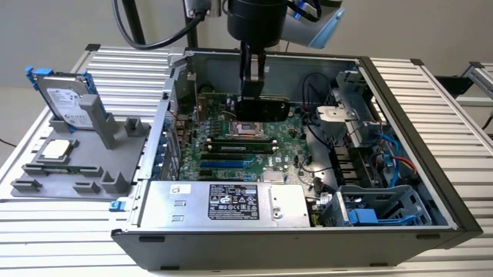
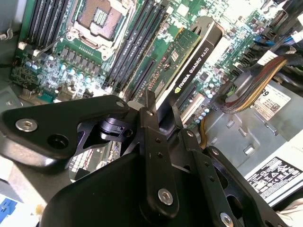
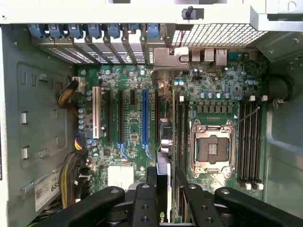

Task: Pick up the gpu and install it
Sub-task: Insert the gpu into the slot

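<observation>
Inside the one open computer case [image 1: 431,173] on the slatted table [image 1: 77,231], my single gripper [image 1: 258,95] reaches down and pinches the one gpu [image 1: 264,111], held on edge over the green motherboard [image 1: 231,150], near the one empty processor socket [image 1: 250,128]. The card does not touch a slot. At the case's near side lies one silver power supply [image 1: 223,205]. At the exterior view's left, outside the case, one hard drive [image 1: 66,101] with blue rails stands upright in a grey holder [image 1: 77,173]. The second wrist view shows the gpu's [image 2: 196,56] black shroud side between my fingers [image 2: 151,113]. The first wrist view shows the card [image 3: 163,182] edge-on, plus one white slot [image 3: 96,111] and one blue slot [image 3: 144,116] among black ones.
</observation>
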`<state>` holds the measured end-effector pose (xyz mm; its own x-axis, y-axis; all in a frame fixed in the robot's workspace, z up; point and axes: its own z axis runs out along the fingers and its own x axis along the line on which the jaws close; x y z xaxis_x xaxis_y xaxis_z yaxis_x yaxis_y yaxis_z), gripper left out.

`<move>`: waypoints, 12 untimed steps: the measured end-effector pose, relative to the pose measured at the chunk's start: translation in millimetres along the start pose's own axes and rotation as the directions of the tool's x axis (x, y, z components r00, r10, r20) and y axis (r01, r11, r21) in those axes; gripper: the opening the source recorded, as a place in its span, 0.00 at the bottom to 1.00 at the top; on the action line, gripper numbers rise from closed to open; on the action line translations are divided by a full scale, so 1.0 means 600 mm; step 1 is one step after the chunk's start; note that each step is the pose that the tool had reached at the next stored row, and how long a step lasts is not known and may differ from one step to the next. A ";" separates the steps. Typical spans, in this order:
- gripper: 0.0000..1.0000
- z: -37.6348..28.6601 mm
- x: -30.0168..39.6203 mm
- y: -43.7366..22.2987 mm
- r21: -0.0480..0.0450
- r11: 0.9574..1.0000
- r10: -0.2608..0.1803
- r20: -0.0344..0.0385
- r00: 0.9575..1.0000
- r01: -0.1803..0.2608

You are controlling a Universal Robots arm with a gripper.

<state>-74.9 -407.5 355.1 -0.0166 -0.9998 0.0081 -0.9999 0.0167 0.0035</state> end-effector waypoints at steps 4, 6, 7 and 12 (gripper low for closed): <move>0.00 0.003 0.000 0.000 0.000 1.000 0.000 0.000 1.000 0.000; 0.00 0.004 0.000 0.000 0.000 1.000 0.000 0.000 1.000 0.000; 0.00 0.005 0.000 0.000 0.000 1.000 0.000 0.000 1.000 0.000; 0.00 0.009 0.000 0.000 0.000 1.000 0.000 0.000 1.000 0.000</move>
<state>-74.9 -407.5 349.9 -0.0166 -0.9998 0.0081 -0.9999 0.0166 0.0035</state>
